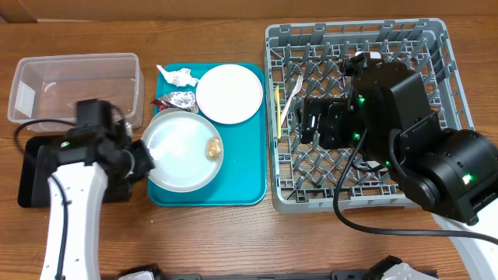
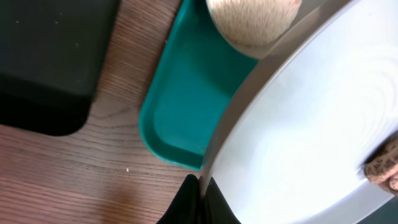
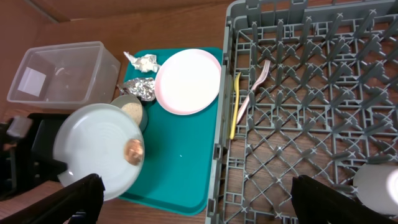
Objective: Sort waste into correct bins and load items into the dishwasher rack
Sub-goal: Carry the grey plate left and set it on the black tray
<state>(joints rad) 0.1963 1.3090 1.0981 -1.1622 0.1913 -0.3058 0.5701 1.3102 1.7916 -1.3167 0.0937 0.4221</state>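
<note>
The left gripper (image 2: 200,196) was clamped on the rim of the gripped plate (image 1: 180,144), one dark finger on each side of the edge. That plate hung over the left end of the teal tray (image 1: 241,167), and from the wrist camera it looked tilted. I could not tell whether it had come wholly clear of the tray. A small brown food lump (image 1: 212,145) sat on it toward its right side. The grey bowl (image 3: 145,118) lay half hidden under the plate's far edge, with white rice (image 2: 252,18) in it.

Further back on the tray, the other plate (image 1: 229,93) lay flat. The crumpled paper scrap (image 1: 179,75) and the foil wrapper (image 1: 179,99) were just to its left, the foil nearer the bowl. The clear tub (image 1: 74,85) stood on the table to the left of the tray. The black tray (image 1: 29,175) was in front of the tub, partly under the left arm.

The right gripper (image 3: 198,183) hovered over the dishwasher rack (image 1: 436,47) with its fingers spread wide and nothing between them. In the rack, the white fork (image 1: 292,93) and the yellow knife (image 1: 278,109) lay side by side along its left edge. A blurred white shape at the rack's lower right, seen only from the right wrist, was probably the white cup (image 3: 376,186).
</note>
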